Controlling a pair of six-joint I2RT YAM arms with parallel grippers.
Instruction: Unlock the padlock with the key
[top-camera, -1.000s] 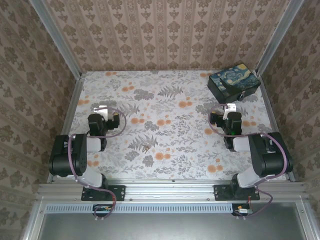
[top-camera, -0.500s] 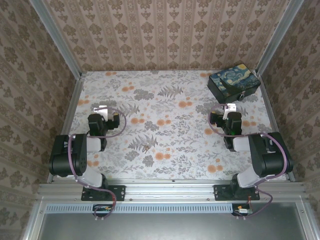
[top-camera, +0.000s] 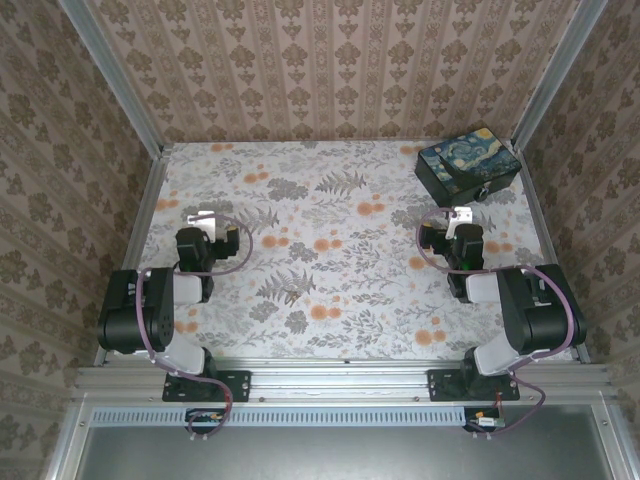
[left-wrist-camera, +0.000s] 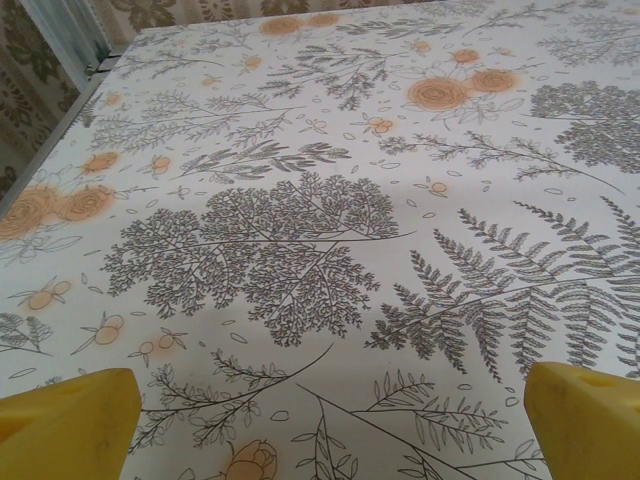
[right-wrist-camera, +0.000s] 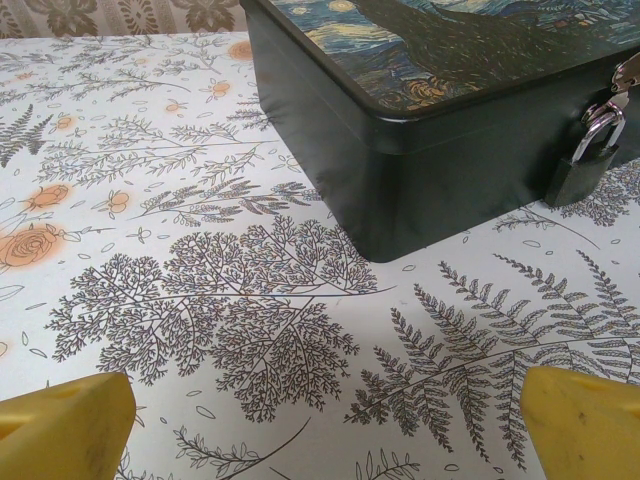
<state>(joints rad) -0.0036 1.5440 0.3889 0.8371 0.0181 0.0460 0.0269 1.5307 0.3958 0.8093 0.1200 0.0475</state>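
Note:
A small dark padlock (right-wrist-camera: 580, 172) with a silver shackle hangs from the hasp (right-wrist-camera: 627, 72) on the front wall of a black box (right-wrist-camera: 440, 150) with a blue-and-yellow painted lid. The box (top-camera: 468, 167) sits at the far right of the table. My right gripper (right-wrist-camera: 325, 425) is open, low over the cloth a little in front of the box's corner, with nothing between its yellow fingertips (right-wrist-camera: 65, 425). From above, the right gripper (top-camera: 460, 218) lies just short of the box. My left gripper (left-wrist-camera: 330, 425) is open over bare cloth on the left side (top-camera: 205, 222), holding nothing.
The flowered tablecloth (top-camera: 330, 250) covers the whole table. Patterned walls and aluminium posts (top-camera: 545, 80) close in the back and both sides. A metal rail (left-wrist-camera: 70, 45) runs near the left gripper's far left.

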